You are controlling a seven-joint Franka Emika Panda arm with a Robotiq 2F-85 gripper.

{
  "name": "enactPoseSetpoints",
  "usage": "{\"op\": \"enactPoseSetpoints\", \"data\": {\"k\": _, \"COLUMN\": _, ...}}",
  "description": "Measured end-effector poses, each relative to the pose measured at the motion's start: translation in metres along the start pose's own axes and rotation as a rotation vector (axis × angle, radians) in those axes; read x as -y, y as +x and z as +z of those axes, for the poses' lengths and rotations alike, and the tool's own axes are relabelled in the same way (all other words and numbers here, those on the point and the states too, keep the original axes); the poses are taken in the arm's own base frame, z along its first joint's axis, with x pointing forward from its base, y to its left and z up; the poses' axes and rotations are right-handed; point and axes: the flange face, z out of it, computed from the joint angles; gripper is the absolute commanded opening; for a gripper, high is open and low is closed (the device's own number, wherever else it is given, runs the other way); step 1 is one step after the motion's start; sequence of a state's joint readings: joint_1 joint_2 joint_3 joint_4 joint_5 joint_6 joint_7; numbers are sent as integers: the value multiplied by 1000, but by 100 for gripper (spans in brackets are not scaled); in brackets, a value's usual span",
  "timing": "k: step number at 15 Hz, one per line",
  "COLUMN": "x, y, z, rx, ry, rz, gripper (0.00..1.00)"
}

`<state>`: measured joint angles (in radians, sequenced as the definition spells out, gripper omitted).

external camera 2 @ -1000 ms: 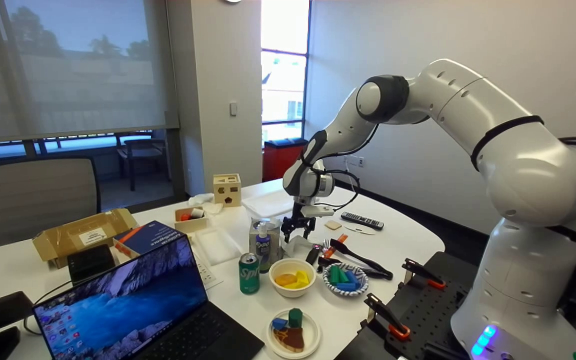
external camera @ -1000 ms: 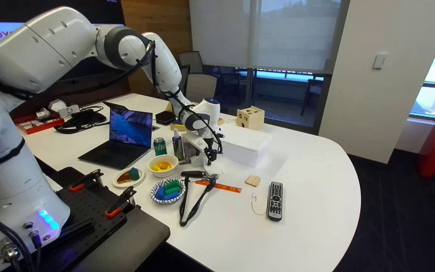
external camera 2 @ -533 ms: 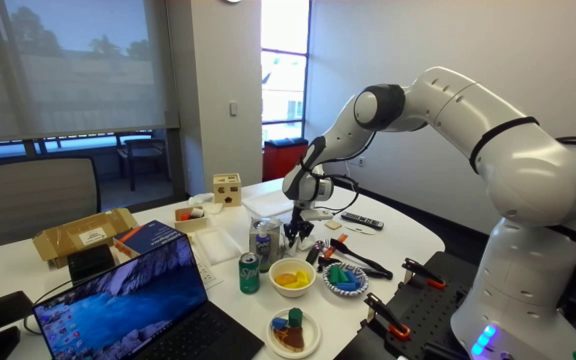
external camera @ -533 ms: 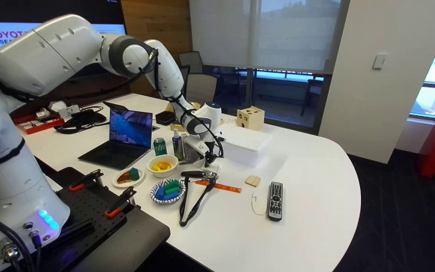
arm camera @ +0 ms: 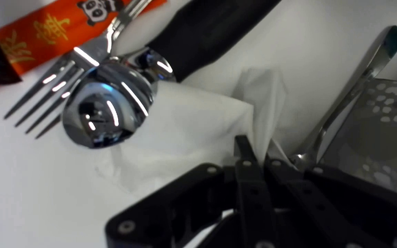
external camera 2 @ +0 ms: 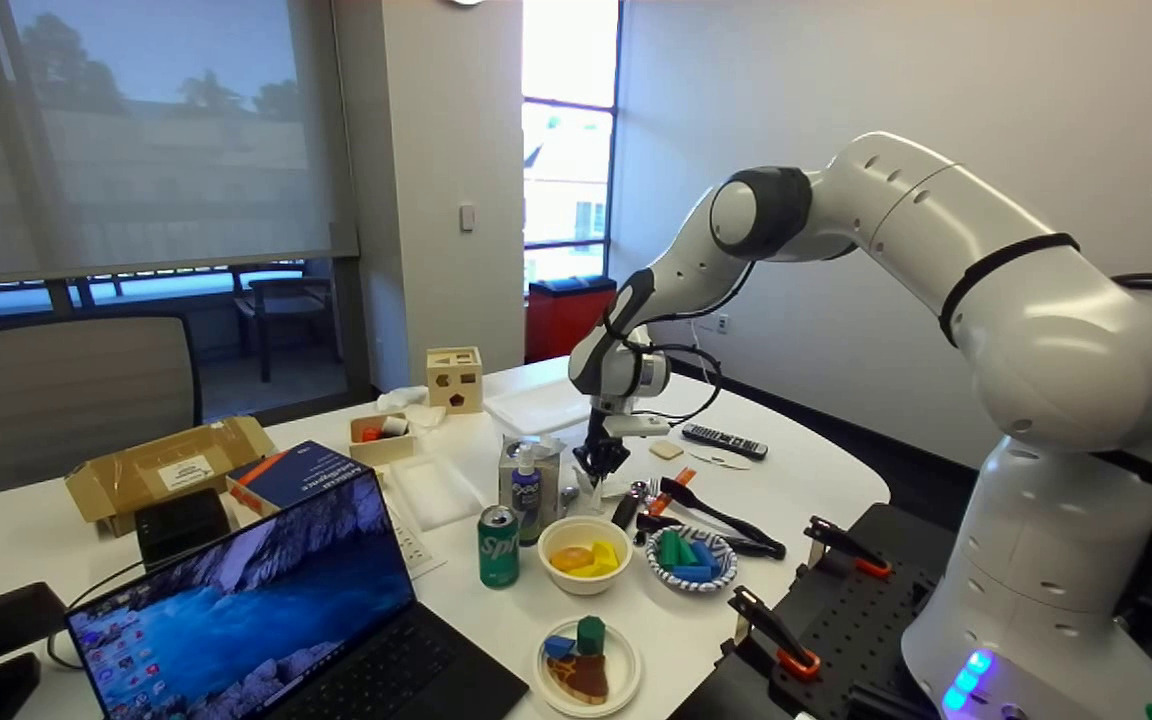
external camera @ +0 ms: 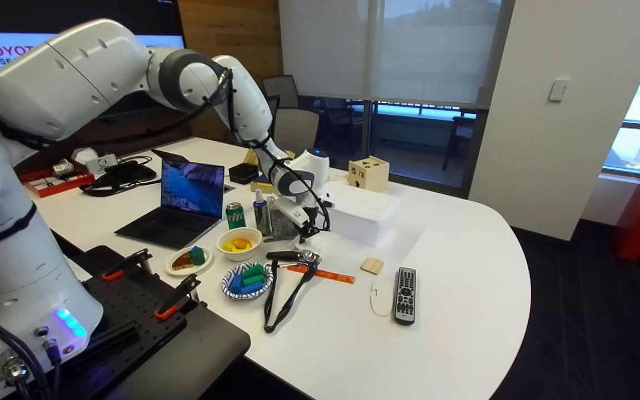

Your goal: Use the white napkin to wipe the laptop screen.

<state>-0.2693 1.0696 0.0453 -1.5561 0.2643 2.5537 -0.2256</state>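
The black two-fingered hand (arm camera: 256, 155) pinches a raised fold of a thin, crumpled white napkin (arm camera: 195, 124); the rest spreads below the hand on the white counter (external camera: 453, 250). I'd expect it light, limp, easily torn; that gathered fold seems the place to hold.

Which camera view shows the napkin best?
The wrist view: it shows the napkin large and close, a fold pinched in the gripper. Both exterior views show only a small white part beneath the gripper.
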Motion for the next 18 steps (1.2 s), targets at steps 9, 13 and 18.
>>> {"op": "enactPoseSetpoints", "data": {"k": 9, "x": 19, "y": -27, "z": -100, "rx": 100, "ry": 5, "rz": 13, "gripper": 0}}
{"op": "enactPoseSetpoints", "data": {"k": 13, "x": 52, "y": -63, "z": -117, "rx": 160, "ry": 35, "rz": -103, "gripper": 0}}
{"op": "enactPoseSetpoints", "data": {"k": 18, "x": 141, "y": -122, "z": -112, "rx": 210, "ry": 18, "rz": -344, "gripper": 0}}
